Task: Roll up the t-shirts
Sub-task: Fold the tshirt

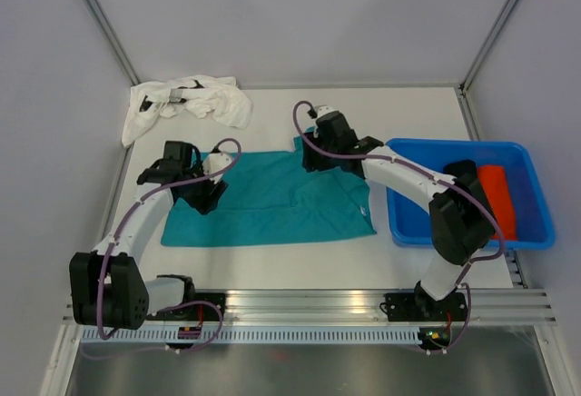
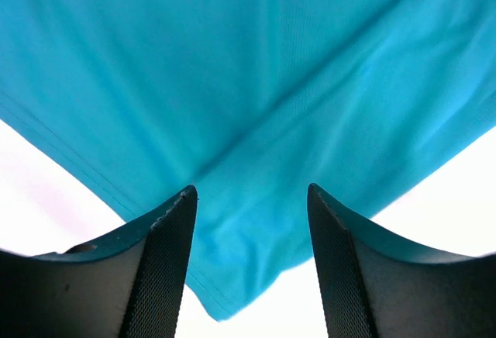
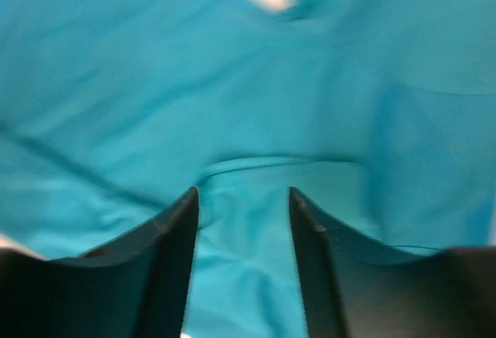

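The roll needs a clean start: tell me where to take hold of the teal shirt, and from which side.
Probably the folded-in part near its right end, with both grippers. The teal shirt lies flat, so only its edges and folds offer a pinch, and that part lies between the fingers of the open right hand.

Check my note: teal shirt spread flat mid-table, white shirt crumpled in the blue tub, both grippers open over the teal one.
Wrong on the white shirt: it lies crumpled on the table at the far left corner, not in the blue tub; the top view shows it. The teal shirt is spread flat, with left gripper and right gripper open over it.
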`<state>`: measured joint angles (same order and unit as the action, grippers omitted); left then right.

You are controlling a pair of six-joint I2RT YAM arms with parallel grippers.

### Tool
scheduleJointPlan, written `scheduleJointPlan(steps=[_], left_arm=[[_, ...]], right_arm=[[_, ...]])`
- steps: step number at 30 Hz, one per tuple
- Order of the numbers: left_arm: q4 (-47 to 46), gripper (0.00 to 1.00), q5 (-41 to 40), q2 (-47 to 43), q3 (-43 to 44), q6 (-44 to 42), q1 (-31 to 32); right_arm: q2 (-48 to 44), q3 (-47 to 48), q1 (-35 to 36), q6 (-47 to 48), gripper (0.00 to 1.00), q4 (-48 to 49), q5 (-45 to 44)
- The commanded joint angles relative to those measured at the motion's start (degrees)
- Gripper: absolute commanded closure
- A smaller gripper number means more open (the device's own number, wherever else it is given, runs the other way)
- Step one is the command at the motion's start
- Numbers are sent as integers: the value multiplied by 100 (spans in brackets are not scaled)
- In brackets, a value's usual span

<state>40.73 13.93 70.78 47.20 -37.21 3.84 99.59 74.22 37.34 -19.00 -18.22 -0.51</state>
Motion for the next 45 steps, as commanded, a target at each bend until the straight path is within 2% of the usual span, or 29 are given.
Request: scheduleJointPlan(steps=[1,3,4,5,9,10,13,16,23,30,33,35,36,38,39,42,45], left_arm=[[32,34,576,-13,930,591,694],[40,33,610,346,1464,941,1082],[32,33,637,514,1659,1074,1432],[40,32,654,698,1852,1189,1592],[31,31,-257,1876,2730,1383,2524],[40,30,-216,2287,2881,1383,2743],[49,29,171,2999,3505,1646,2894],[128,30,250,3589,4015,1866,2939],[5,34,566,4127,4069,1937,2991],[-21,36,198,4549,4060,1656,3317],[-48,42,5,4725,4148,1612,3308],[-109,53,-31,4769,4131,1620,3308],[-118,64,-5,4769,4113,1629,3299],[-153,72,126,4699,4035,1647,3299],[-162,82,162,4664,3999,1647,3299],[-232,97,241,4454,3885,1665,3308],[-302,98,224,4260,3788,1638,3308]], right_arm=[[113,14,-666,-60,53,-393,-203],[296,66,-921,-33,65,-384,-134],[367,119,-965,2,66,-402,-46],[499,224,-1035,11,66,-437,16],[798,365,-1159,-59,57,-349,341],[886,400,-1194,-68,57,-358,367],[1141,428,-1343,-77,59,-297,823],[1080,85,-1352,-209,68,45,1219],[764,-407,-1352,-191,68,222,1281],[623,-742,-1352,-244,67,424,1370],[614,-707,-1352,-209,67,451,1396],[711,-611,-1352,-157,70,477,1370],[746,-610,-1352,-139,78,494,1370],[807,-592,-1352,-104,90,530,1387],[790,-610,-1361,-86,94,565,1422],[702,-777,-1387,-51,100,775,1458],[597,-856,-1423,19,100,907,1475]])
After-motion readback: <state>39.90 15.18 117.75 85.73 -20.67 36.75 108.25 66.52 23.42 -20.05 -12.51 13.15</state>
